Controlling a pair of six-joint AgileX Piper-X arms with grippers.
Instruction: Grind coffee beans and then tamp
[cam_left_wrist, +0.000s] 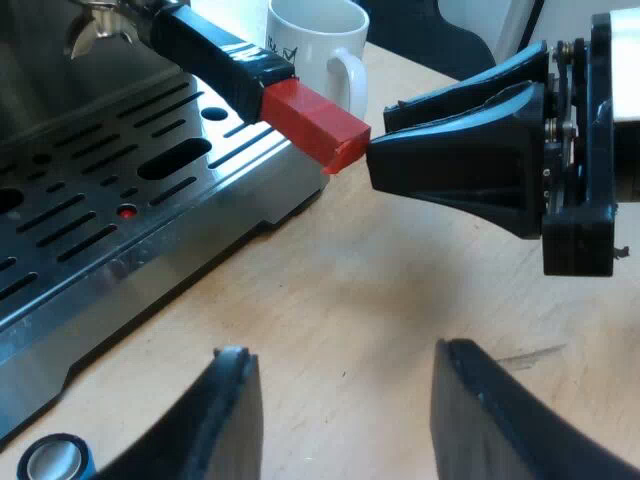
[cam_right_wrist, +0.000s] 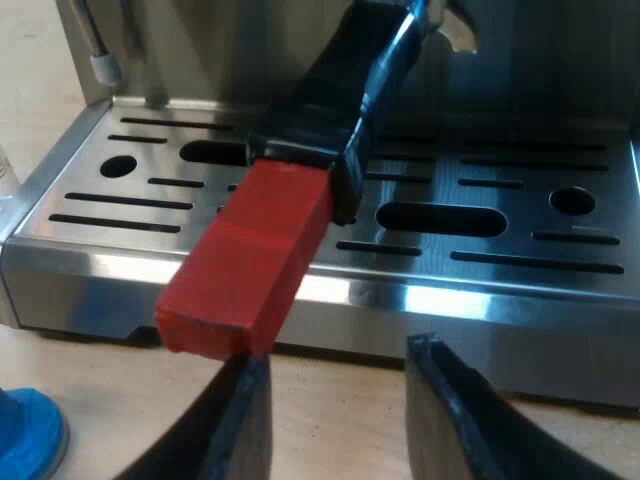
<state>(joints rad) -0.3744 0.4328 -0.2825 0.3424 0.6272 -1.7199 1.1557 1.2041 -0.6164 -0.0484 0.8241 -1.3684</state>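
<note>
fingers of right gripper spread at handle's red end.

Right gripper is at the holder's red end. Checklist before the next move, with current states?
1. Holder handle in the machine's front: ok, looks seated.
2. Right gripper open: ok.
3. Red end between its fingers: not ok; it sits just ahead of the tips, nearer one finger.
4. Left gripper out of the way: ok, open over the table, apart from the handle.
5. Mug clear of the handle's swing: cannot tell; it stands close beyond the red end.
6. Blue tamper at hand: ok, on the table by the machine.
</note>
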